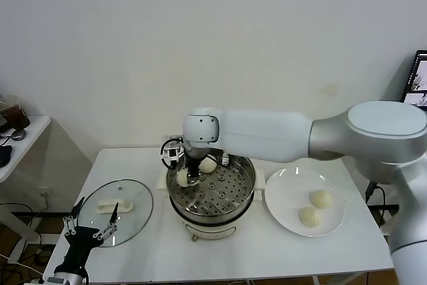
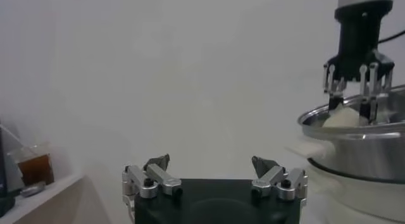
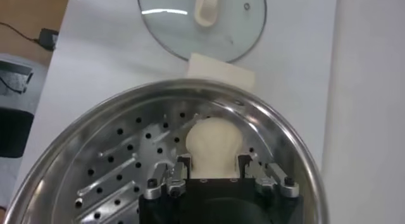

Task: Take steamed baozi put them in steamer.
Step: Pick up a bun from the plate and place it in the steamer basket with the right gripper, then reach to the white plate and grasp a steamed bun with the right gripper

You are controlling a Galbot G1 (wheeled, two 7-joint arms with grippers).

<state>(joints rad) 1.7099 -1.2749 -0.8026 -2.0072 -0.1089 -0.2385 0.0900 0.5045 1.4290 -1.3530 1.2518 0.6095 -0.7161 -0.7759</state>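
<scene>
Reached across the table from the right and hung over the left side of the steamer: right gripper, clenched on a steamed baozi. Sat squarely between the two fingers, that bun, pinched on both flanks and bulging out past the fingertips, low inside the pot just above the perforated tray and close to the wall nearest the glass lid; whether resting on the tray or held just clear of it, could not tell. Lay farther back in the steamer, just beside the gripper, a second baozi. Remained on the white plate to the right of the pot, well apart from the hand, two more baozi, near each other. Waited raised at the front left corner of the table, beside the lid: left gripper, spread wide with nothing between its fingers.
</scene>
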